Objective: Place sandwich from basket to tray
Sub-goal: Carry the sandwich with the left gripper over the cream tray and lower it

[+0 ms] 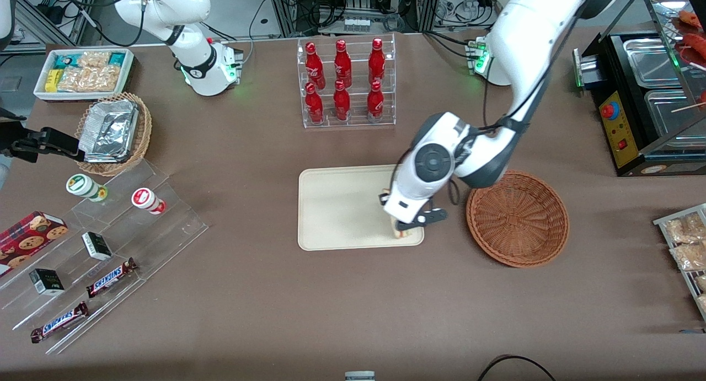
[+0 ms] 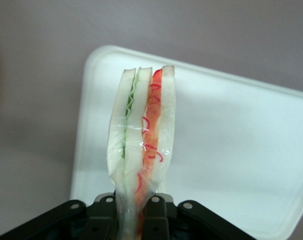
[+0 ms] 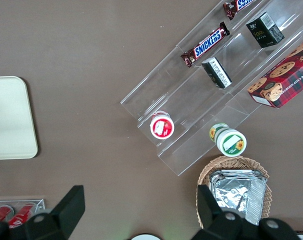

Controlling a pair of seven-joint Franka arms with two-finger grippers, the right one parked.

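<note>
My left gripper [image 1: 404, 226] hangs over the corner of the cream tray [image 1: 342, 210] that is nearest the basket and nearest the front camera. It is shut on the sandwich [image 1: 401, 233], a plastic-wrapped wedge of white bread with green and red filling. In the left wrist view the sandwich [image 2: 143, 145] sticks out from between the black fingers [image 2: 156, 217], above the tray [image 2: 231, 160]. The reddish-brown wicker basket [image 1: 517, 218] stands beside the tray, toward the working arm's end, with nothing in it.
A clear rack of red bottles [image 1: 345, 82] stands farther from the front camera than the tray. Toward the parked arm's end are a clear stepped shelf with snacks [image 1: 105, 259], a wicker basket of foil containers [image 1: 113, 133] and a white bin of packets [image 1: 84, 72]. A black food warmer [image 1: 645, 94] stands at the working arm's end.
</note>
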